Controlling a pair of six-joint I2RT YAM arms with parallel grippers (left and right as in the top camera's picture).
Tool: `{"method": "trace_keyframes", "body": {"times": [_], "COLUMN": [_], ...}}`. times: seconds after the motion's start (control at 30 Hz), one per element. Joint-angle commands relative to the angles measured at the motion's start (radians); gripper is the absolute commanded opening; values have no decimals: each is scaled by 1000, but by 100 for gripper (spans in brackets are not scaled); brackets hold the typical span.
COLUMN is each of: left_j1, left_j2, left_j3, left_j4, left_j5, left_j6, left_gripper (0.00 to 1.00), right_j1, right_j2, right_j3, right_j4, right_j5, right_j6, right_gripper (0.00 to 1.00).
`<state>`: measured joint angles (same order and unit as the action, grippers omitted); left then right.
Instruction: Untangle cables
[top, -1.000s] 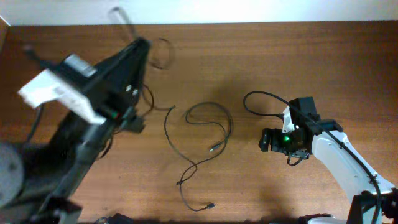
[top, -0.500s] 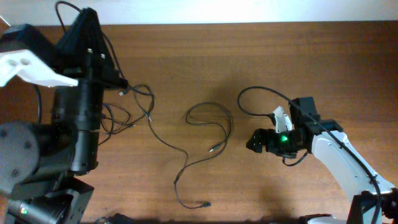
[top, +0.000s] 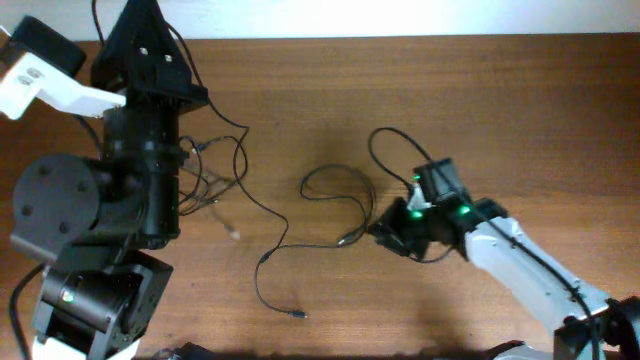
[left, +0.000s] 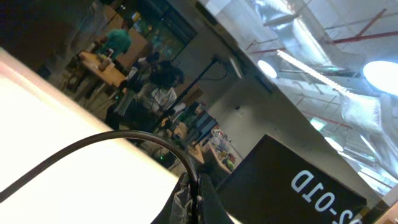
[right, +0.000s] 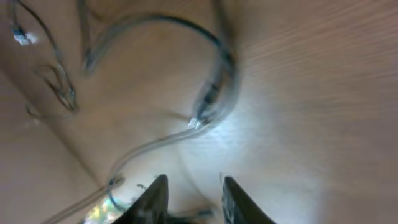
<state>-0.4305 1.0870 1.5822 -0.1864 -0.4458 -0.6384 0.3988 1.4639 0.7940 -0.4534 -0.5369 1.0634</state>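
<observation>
Our left gripper (left: 194, 190) is clamped tight on a black cable (left: 112, 134); our right gripper (right: 194, 182) hovers slightly parted, empty, near a plug (right: 205, 102).

Black cables (top: 215, 170) lie bunched on a wooden table (top: 520, 100), just beside the left arm (top: 140, 130), which stands tall at the table's left edge. One cord trails from the bunch toward the front and ends in a small plug (top: 298, 315). A loose loop (top: 335, 185) lies mid-table, its silver tip (top: 345, 240) close to the right gripper (top: 385, 232), stretched in low from the right with a green light (top: 415, 210) glowing behind it.
</observation>
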Motion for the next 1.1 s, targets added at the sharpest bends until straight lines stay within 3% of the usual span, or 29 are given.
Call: {"method": "trace_keyframes", "body": {"times": [0.0, 0.1, 0.23, 0.3, 0.37, 0.5, 0.7, 0.9, 0.97, 1.07], "left_j1": [1, 1, 1, 1, 2, 2, 2, 1, 1, 1], "left_j2": [13, 13, 13, 8, 0, -14, 4, 51, 77, 117], "left_j3": [8, 8, 8, 8, 8, 8, 8, 8, 8, 8], "left_j4": [-38, -106, -127, -146, -146, -209, -388, -565, -624, -666], "left_j5": [-8, -6, 38, 42, 37, -53, -94, -75, -21, 147], "left_j6": [-32, -32, -65, -148, -147, -146, -146, -146, -146, -75], "left_gripper": [0, 0, 0, 0, 0, 0, 0, 0, 0, 0], "right_j1": [152, 295, 461, 499, 497, 439, 221, -109, -221, -407], "right_j2": [3, 10, 128, 249, 301, 323, 323, 321, 321, 321], "right_j3": [1, 1, 1, 1, 1, 1, 1, 1, 1, 1], "right_j4": [101, 145, 364, 478, 488, 449, 259, 37, -41, -130], "right_j5": [203, 376, 531, 530, 531, 518, 368, 256, 256, 256], "right_j6": [294, 492, 499, 499, 501, 501, 452, 301, 299, 114], "right_gripper": [35, 52, 55, 50, 47, 27, 4, 4, 4, 4]}}
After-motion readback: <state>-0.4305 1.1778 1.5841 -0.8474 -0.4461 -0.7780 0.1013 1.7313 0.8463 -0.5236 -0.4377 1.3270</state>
